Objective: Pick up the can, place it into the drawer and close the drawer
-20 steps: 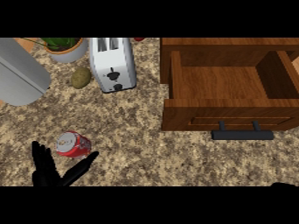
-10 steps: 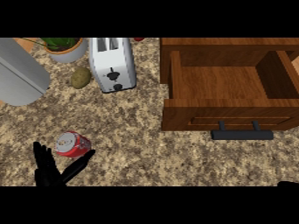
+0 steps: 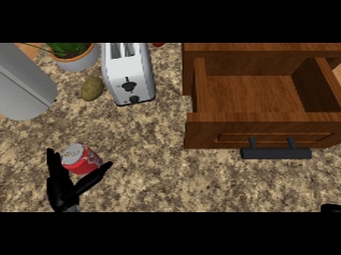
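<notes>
Here the released left hand is straddling the can, perhaps touching it, the drawer sitting far right of it. The right hand: cannot tell.

The left hand was plain black, with long, slim fingers and a thumb tapering to narrow tips. Of the right hand only a small black sliver showed.

One head view looks steeply down onto the counter.
</notes>
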Controlling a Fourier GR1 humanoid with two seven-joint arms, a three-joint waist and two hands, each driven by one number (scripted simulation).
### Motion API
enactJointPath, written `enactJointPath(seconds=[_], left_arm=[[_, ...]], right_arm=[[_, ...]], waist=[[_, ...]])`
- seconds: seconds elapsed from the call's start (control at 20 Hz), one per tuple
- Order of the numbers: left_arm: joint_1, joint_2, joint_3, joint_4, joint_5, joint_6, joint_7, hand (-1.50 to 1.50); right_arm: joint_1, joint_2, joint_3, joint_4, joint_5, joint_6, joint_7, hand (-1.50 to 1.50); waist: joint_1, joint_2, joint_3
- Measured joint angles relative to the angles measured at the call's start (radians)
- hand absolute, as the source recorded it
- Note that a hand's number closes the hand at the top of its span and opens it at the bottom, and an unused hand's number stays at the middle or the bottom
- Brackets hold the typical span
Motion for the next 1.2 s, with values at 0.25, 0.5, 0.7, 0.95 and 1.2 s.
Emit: enactJointPath(seconds=[0.25,0.5,0.7,0.95,1.2], left_arm=[[-0.081,0.035,0.014,0.076,0.006,-0.078,0.010,1.50],[-0.139,0.030,0.030,0.148,0.014,-0.148,-0.035,1.50],[-0.177,0.024,0.036,0.178,0.012,-0.167,-0.060,1.50],[-0.216,0.025,0.029,0.171,0.006,-0.188,-0.054,1.50],[-0.331,0.039,-0.046,0.221,-0.038,-0.296,0.001,1.50]], right_arm=[[0.015,0.006,-0.013,-0.023,-0.009,0.005,0.008,-1.50],[0.011,0.008,-0.017,-0.034,-0.009,0.008,0.015,-1.50],[0.003,0.031,0.015,-0.030,0.043,-0.006,-0.003,-1.50],[-0.020,0.025,0.007,-0.021,0.049,-0.014,0.006,-1.50],[-0.033,0.016,0.009,-0.026,0.050,-0.012,0.014,-1.50]], waist=[[-0.002,0.000,0.000],[-0.002,0.000,0.000],[-0.001,0.000,0.000],[0.000,0.000,0.000],[-0.016,0.003,-0.001]])
